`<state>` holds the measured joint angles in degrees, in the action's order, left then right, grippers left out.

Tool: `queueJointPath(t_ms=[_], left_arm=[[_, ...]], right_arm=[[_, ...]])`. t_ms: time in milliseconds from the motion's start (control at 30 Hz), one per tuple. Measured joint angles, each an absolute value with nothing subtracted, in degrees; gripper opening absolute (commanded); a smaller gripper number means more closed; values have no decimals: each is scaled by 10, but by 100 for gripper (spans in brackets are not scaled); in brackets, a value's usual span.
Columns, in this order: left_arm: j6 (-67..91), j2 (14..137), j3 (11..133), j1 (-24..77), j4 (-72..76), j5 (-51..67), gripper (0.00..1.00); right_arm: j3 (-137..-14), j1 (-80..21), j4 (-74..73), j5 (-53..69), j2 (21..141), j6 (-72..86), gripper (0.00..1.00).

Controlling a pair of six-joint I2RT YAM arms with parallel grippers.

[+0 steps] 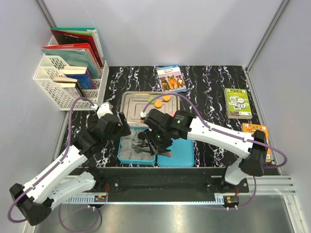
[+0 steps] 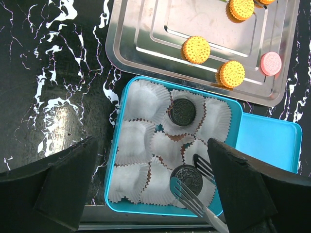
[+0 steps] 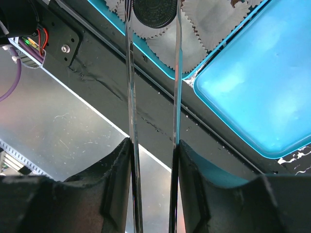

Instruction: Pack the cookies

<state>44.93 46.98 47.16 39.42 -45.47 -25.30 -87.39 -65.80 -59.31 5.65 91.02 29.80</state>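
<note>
My right gripper [image 3: 153,150] is shut on a pair of metal tongs [image 3: 130,87]. The tongs' forked tips [image 2: 194,189] flank a black cookie [image 2: 187,178] lying in a paper cup at the near right of the teal box [image 2: 121,145]. Whether the tips still press it I cannot tell. A second black cookie [image 2: 182,112] lies in a cup further back. On the steel tray [image 2: 141,53] are orange cookies [image 2: 196,49] [image 2: 231,74] and a pink one [image 2: 270,63]. My left gripper [image 2: 154,160] hangs open above the box, holding nothing.
The box's teal lid [image 1: 182,158] lies right of the box at the table's near edge. Books lie at the back [image 1: 171,77] and right [image 1: 237,102], an orange one [image 1: 257,131] near the right arm. A white file rack [image 1: 58,77] stands back left.
</note>
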Motion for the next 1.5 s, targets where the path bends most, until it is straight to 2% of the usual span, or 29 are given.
queueJointPath(t_ms=[367, 800, 1167, 1500], left_arm=[[449, 470, 471, 394, -455, -253, 99], [449, 470, 471, 394, -455, -253, 99], [449, 469, 471, 394, -455, -253, 99], [448, 470, 471, 394, -455, -253, 99]], right_arm=[[-874, -658, -594, 50, 910, 301, 55], [-879, -647, -596, 17, 910, 298, 53], [-882, -450, -592, 5, 885, 263, 51], [-886, -391, -574, 11, 939, 233, 51]])
